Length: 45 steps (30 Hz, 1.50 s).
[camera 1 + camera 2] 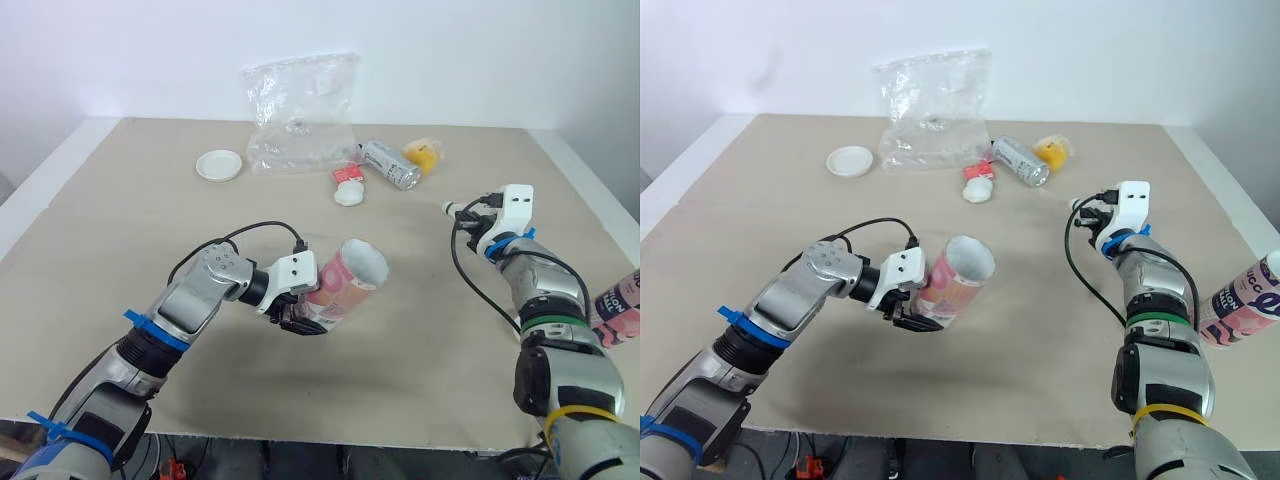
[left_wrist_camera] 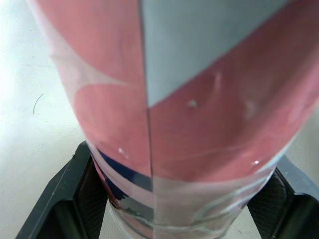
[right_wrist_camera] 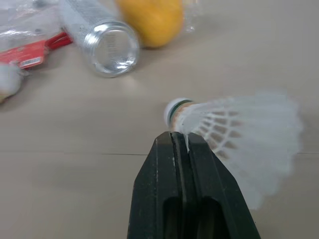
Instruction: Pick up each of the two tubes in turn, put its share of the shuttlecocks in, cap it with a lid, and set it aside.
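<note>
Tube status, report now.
Left gripper shut on pink tube, held tilted, open end up. Right gripper shut on shuttlecock. Bag, can, lid lie beyond, not between.

light: bright, even, overhead | shadows: soft, under tube on table | glare: faint spots on tube, wrist cam

Two pink tubes, one silver can, one white lid, one plastic bag, one feathered shuttlecock, one yellow object.
</note>
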{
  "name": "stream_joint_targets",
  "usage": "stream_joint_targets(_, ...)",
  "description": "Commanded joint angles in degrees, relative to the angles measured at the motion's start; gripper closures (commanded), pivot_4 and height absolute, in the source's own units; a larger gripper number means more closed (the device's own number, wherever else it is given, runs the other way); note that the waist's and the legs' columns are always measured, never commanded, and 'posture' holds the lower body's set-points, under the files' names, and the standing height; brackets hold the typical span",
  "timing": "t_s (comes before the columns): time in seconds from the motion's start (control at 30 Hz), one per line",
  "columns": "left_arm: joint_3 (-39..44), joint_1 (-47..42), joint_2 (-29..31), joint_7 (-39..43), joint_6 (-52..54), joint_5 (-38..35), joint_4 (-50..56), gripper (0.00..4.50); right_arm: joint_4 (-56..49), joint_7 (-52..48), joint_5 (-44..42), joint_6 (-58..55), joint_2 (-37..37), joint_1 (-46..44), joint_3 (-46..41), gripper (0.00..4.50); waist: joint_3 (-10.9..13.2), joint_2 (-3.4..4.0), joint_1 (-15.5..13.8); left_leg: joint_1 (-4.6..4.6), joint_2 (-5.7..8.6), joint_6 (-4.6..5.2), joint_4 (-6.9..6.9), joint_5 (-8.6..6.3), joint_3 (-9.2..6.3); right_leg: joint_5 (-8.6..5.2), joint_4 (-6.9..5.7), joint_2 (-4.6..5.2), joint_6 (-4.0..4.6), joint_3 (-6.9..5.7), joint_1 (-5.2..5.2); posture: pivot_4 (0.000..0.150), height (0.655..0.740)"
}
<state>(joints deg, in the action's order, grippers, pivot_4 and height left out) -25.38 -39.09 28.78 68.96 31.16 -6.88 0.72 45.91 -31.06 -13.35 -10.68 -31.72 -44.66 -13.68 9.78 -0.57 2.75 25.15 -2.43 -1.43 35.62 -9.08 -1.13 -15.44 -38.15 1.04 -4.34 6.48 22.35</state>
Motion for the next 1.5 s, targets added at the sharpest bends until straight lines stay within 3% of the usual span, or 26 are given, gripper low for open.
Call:
stream_joint_targets(0.03, 0.02, 0.53, 1.11, -0.97, 0.25, 1.17, -0.88, 1.09, -17.79, -2.41, -1.67, -4.26, -2.32, 5.27, 0.29, 4.44, 0.00, 0.01, 0.01, 0.00, 0.00, 0.00, -0.01, 0.00, 0.00, 0.00, 0.00, 0.01, 0.01, 0.00, 0.00, 0.150, 0.7400)
stream_joint_targets(0.2, -0.39, -0.10, 0.98, -0.27, -0.89, 1.42, -2.60, 1.09, -46.70, -8.42, -4.55, -10.89, -9.00, 14.95, 0.51, 4.44, 0.04, 0.12, -0.14, -0.01, -0.01, 0.00, -0.01, 0.00, 0.00, 0.00, -0.02, -0.02, -0.02, 0.00, 0.03, 0.150, 0.7400)
stream_joint_targets(0.3, -0.79, -0.74, 0.68, 0.33, -1.91, 1.62, -3.91, 1.09, -55.23, -11.59, -6.84, -12.95, -13.17, 16.01, -0.10, 4.44, 0.02, 0.14, -0.02, -0.01, -0.01, 0.00, 0.00, 0.00, 0.01, -0.03, -0.02, -0.01, -0.03, -0.01, 0.05, 0.150, 0.7400)
stream_joint_targets(0.43, -1.16, -1.97, -0.07, 1.34, -3.21, 1.79, -5.84, 1.09, -64.64, -23.86, -11.45, -10.22, -22.41, 13.91, 0.47, 4.44, 0.03, 0.03, -0.03, -0.08, -0.05, 0.02, 0.05, 0.01, 0.02, -0.13, -0.01, -0.01, 0.24, -0.03, -0.01, 0.150, 0.7400)
stream_joint_targets(0.63, -1.33, -3.02, -0.66, 1.99, -4.22, 1.93, -7.64, 1.09, -70.35, -38.88, -11.07, -1.10, -31.12, 13.24, 5.34, 4.44, 0.01, -0.12, -0.10, -0.06, -0.07, 0.01, 0.07, 0.01, 0.07, -0.17, 0.05, 0.03, 0.28, -0.03, -0.01, 0.150, 0.7400)
stream_joint_targets(1.23, -0.93, -1.93, -0.24, 1.28, -2.05, 1.44, -5.02, 1.09, -66.34, -45.88, -7.29, 7.40, -27.77, 6.73, 15.47, 4.44, 0.04, -0.15, -0.16, 0.00, -0.05, 0.02, 0.06, 0.01, 0.08, -0.16, 0.03, 0.08, 0.30, -0.09, 0.06, 0.150, 0.7400)
stream_joint_targets(1.3, -1.03, -1.77, -0.32, 1.15, -2.02, 1.44, -4.88, 1.09, -66.53, -45.93, -7.87, 6.40, -27.31, 5.78, 15.66, 4.17, 0.04, -0.15, -0.16, 0.01, -0.05, 0.02, 0.07, 0.01, 0.07, -0.16, 0.03, 0.09, 0.30, -0.09, 0.06, 0.150, 0.7400)
stream_joint_targets(1.4, -1.05, -1.93, -0.53, 1.08, -2.19, 1.47, -5.30, 1.09, -67.21, -46.32, -8.90, 4.94, -27.24, 4.99, 15.33, 2.97, 0.04, -0.15, -0.15, 0.00, -0.05, 0.02, 0.07, 0.01, 0.09, -0.16, 0.03, 0.09, 0.30, -0.09, 0.06, 0.150, 0.7400)
stream_joint_targets(1.43, -1.05, -2.09, -0.61, 1.07, -2.32, 1.52, -5.58, 1.09, -67.71, -46.36, -10.02, 3.75, -27.39, 5.05, 14.79, 2.97, 0.04, -0.15, -0.16, 0.00, -0.05, 0.02, 0.07, 0.01, 0.08, -0.16, 0.03, 0.09, 0.31, -0.09, 0.06, 0.150, 0.7400)
stream_joint_targets(1.5, -1.08, -2.23, -0.66, 1.07, -2.47, 1.56, -5.81, 1.09, -68.25, -46.05, -11.40, 2.15, -27.44, 5.11, 13.99, 2.35, 0.04, -0.15, -0.18, 0.00, -0.05, 0.02, 0.07, 0.01, 0.06, -0.16, 0.03, 0.09, 0.31, -0.10, 0.05, 0.150, 0.7400)
